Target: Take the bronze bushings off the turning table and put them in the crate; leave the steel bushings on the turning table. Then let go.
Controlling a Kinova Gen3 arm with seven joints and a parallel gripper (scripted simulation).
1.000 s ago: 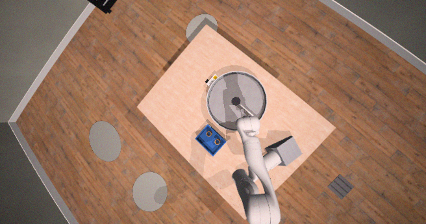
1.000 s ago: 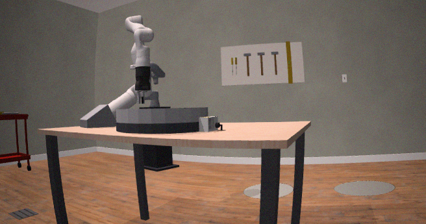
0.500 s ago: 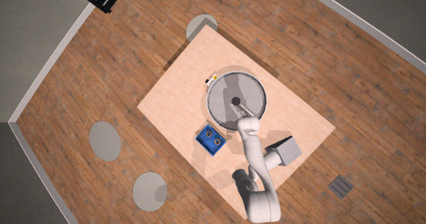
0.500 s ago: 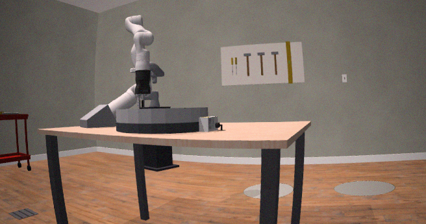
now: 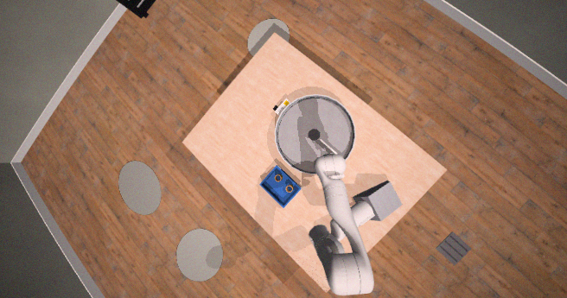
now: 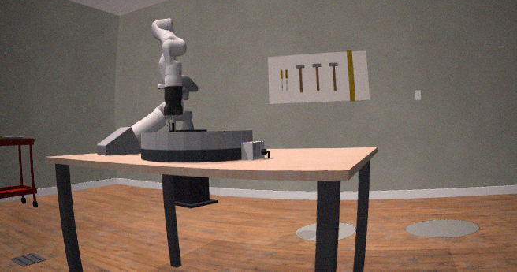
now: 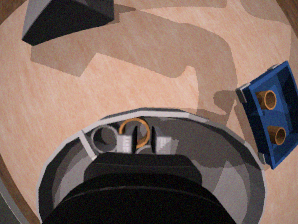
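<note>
The turning table [image 5: 337,117] [image 6: 197,141] [image 7: 150,112] has a raised rim. A bronze bushing [image 7: 135,119] stands on it in the wrist view, close to the rim. One steel bushing [image 7: 93,138] is beside it and another [image 7: 144,148] shows only in part under the gripper; any others are hidden. My gripper [image 6: 171,129] [image 7: 144,135] is partly open and empty, pointing down just above the bronze bushing, which shows partly between and behind the fingers. The arm hides this spot in the top view. The blue crate [image 5: 282,198] [image 7: 267,150] holds two bronze bushings.
A white divider bar [image 5: 328,146] [image 7: 87,144] runs across the turning table beside the bushings. A small control box [image 5: 282,106] [image 6: 252,150] stands at its outer side. The crate is beside the turning table, and the arm's grey wedge base [image 5: 382,200] [image 6: 118,141] stands on the same table.
</note>
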